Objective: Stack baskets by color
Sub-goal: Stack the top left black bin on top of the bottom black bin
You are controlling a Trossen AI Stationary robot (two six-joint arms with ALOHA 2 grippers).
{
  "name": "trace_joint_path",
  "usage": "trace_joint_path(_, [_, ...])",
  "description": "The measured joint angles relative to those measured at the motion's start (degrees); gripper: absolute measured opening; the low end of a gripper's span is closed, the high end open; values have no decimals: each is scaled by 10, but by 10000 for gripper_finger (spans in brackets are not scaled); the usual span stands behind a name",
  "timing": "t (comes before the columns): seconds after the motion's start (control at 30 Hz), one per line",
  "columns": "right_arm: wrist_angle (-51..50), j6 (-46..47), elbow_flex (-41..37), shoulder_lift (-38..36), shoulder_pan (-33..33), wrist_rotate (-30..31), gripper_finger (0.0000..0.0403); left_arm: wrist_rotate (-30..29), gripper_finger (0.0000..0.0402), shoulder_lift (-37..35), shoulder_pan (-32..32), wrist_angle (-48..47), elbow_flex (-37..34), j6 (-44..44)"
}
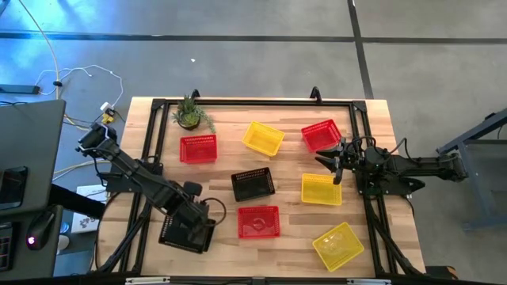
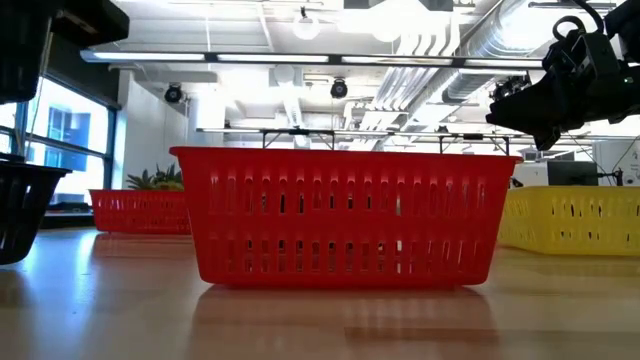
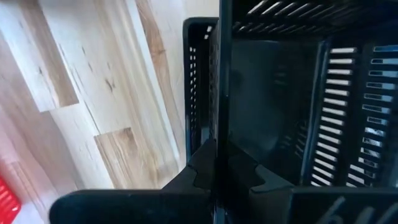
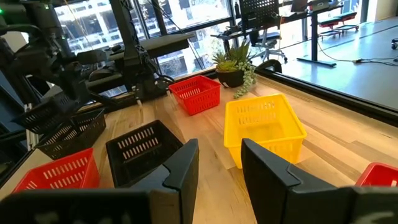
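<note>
High view: left gripper (image 1: 192, 224) sits at the near-left corner of the table (image 1: 372, 158), fingers pinched on the rim of a black basket (image 1: 181, 231). Left wrist view shows that wall clamped between the pads, with a second black basket wall right beside it; cannot tell if they're nested.

Right gripper (image 1: 333, 164) hovers between the far-right red basket (image 1: 321, 134) and the yellow basket (image 1: 321, 189) just below it, fingers (image 4: 180, 168) spread, holding nothing.

Others lie loose and apart:
- red basket by the plant (image 1: 198, 148)
- yellow basket at far centre (image 1: 263, 138)
- lone black basket mid-table (image 1: 253, 184)
- red basket near front centre (image 1: 258, 222)
- tilted yellow basket at near right (image 1: 338, 245)

Potted plant (image 1: 189, 113) stands at the far left, next to the red one. A black tube frame (image 1: 253, 102) rings the work area.

Low view is mostly blocked by the front red basket.
</note>
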Motion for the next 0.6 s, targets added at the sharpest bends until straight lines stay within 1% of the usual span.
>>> trace_joint_path(0.23, [0,0,0,0,0,0,110,2,0,5,4,34,0,19])
trace_joint_path(0.5, [0,0,0,0,0,0,110,2,0,7,4,34,0,15])
trace_joint_path(0.6, [0,0,0,0,0,0,110,13,0,18,8,34,0,20])
